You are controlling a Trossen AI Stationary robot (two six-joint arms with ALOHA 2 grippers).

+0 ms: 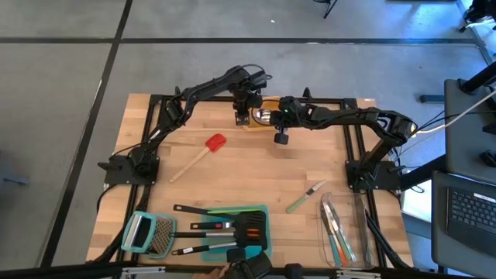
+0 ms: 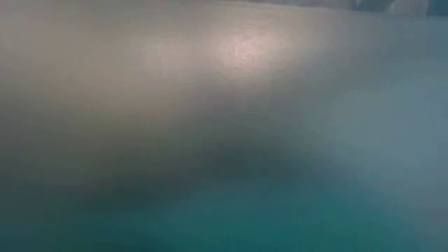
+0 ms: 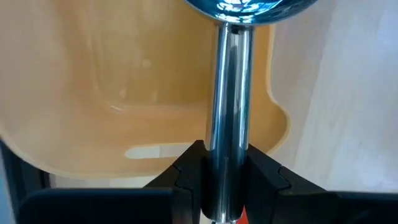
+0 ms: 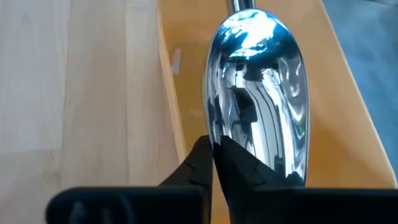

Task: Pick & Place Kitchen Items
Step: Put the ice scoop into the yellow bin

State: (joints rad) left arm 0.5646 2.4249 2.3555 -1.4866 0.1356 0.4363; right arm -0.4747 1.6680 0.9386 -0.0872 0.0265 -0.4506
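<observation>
**Silver scoop over orange container, far edge of table**

Silver scoop (image 3: 228, 93): chrome, long-handled; long axis runs left–right, bowl toward the right arm. Located above the orange container (image 3: 93, 93) at the table's far middle. Left gripper (image 3: 227, 171) is clenched on the handle. Right gripper (image 4: 214, 163), fingers closed together, touches the bowl's rim. Red turner (image 1: 203, 151): lies loose on the wooden table (image 1: 256, 178), head toward the far side.

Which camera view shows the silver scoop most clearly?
The right wrist view: the silver scoop fills it, bowl above the orange container. The left wrist view shows its handle, clamped by the left gripper. In the high view it is a small glint. The low view shows nothing of it.
</observation>
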